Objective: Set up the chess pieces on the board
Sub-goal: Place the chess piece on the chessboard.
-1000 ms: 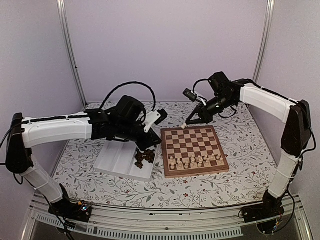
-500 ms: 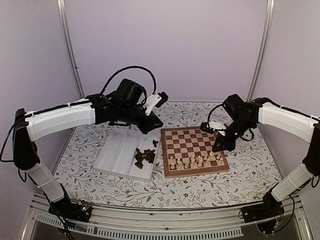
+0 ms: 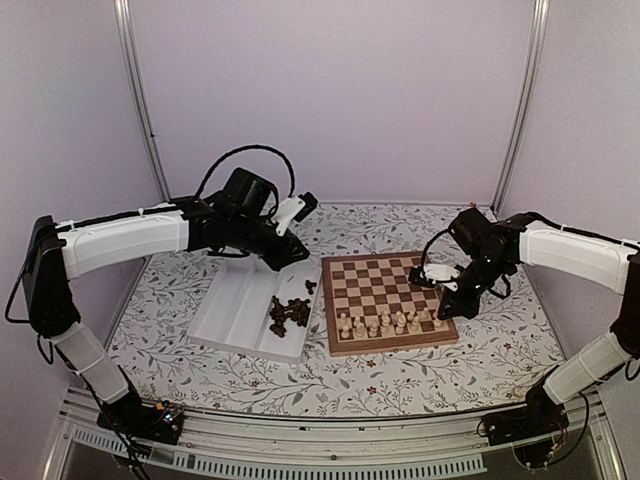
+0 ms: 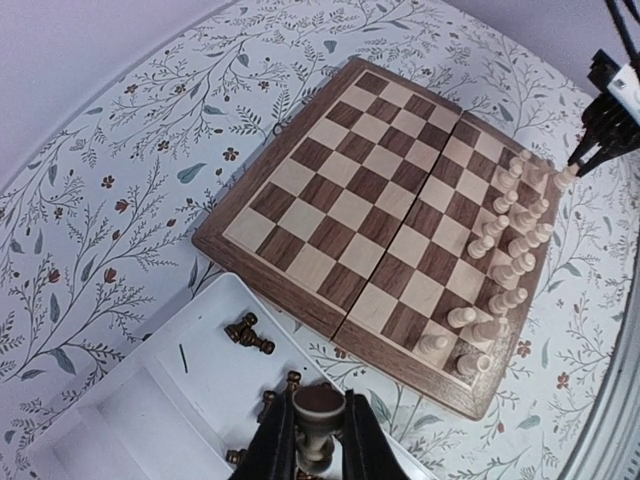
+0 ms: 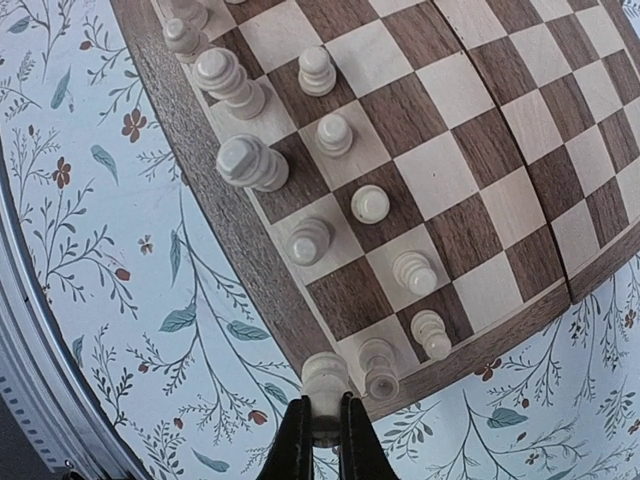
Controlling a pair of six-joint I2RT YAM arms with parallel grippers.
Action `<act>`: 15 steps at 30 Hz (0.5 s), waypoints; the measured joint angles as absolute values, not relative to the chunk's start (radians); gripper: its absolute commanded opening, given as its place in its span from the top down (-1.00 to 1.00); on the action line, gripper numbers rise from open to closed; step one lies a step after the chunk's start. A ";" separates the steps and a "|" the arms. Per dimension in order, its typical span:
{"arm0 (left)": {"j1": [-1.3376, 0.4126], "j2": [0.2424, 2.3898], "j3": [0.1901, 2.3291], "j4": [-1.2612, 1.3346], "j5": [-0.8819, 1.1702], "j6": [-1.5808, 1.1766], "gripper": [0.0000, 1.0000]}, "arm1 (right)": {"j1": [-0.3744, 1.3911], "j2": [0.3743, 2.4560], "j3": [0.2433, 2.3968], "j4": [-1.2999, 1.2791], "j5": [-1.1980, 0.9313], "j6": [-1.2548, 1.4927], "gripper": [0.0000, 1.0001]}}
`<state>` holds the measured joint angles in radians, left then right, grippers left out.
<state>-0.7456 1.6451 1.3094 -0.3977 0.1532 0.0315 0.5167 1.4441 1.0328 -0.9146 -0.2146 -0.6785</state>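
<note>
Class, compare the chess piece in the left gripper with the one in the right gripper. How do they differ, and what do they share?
Colour: the left gripper holds a cream piece; the right gripper holds a cream piece too.
Place: the left piece is off the board, near the white tray; the right piece is at the board's border, beside the cream rows.
Shared: both are small carved figures pinched between shut fingers.
</note>
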 measured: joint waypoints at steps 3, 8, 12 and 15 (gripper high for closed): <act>-0.746 1.645 1.309 -0.393 0.159 0.030 0.81 | 0.517 1.462 1.033 -0.897 -0.216 -0.678 0.97; -0.746 1.645 1.309 -0.389 0.170 0.029 0.80 | 0.532 1.497 1.033 -0.869 -0.216 -0.678 0.95; -0.746 1.645 1.309 -0.387 0.173 0.026 0.80 | 0.550 1.526 1.032 -0.841 -0.215 -0.678 0.94; -0.746 1.645 1.309 -0.387 0.176 0.026 0.80 | 0.550 1.538 1.032 -0.830 -0.215 -0.677 0.93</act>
